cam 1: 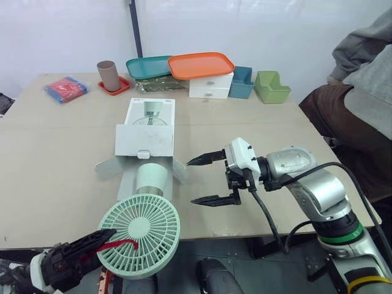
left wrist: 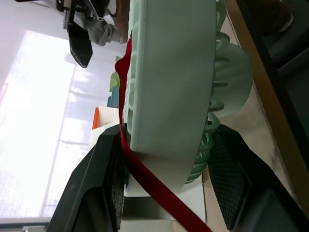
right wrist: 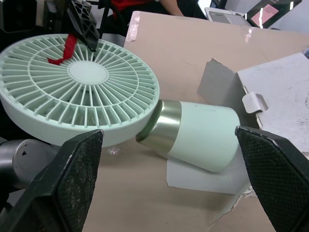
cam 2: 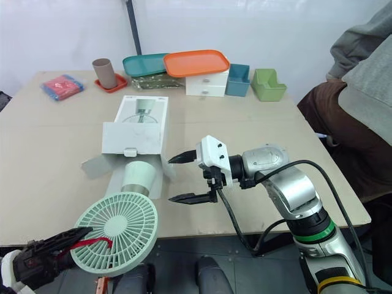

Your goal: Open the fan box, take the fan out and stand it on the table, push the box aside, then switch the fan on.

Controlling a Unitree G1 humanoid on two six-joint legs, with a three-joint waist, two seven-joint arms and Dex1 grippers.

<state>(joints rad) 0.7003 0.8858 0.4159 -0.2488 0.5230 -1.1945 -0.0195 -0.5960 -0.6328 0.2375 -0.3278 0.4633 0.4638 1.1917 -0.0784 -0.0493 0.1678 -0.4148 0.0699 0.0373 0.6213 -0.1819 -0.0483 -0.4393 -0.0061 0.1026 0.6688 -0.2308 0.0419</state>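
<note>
Your left gripper (cam 1: 110,236) clamps the fan (cam 1: 139,228) rim; your right gripper (cam 1: 191,181) hangs wide open beside the box (cam 1: 146,138).

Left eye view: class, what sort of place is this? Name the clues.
Likely a robot test room: a plain table set with an orange tray and green bin, a person seated beside it.

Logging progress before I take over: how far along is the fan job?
Done: the box is open, flaps spread. In hand: the left gripper is shut on the head of the fan, which lies on its side, base at the box mouth; the right gripper is open beside it. Left: stand the fan upright, push the box aside, switch it on.
</note>
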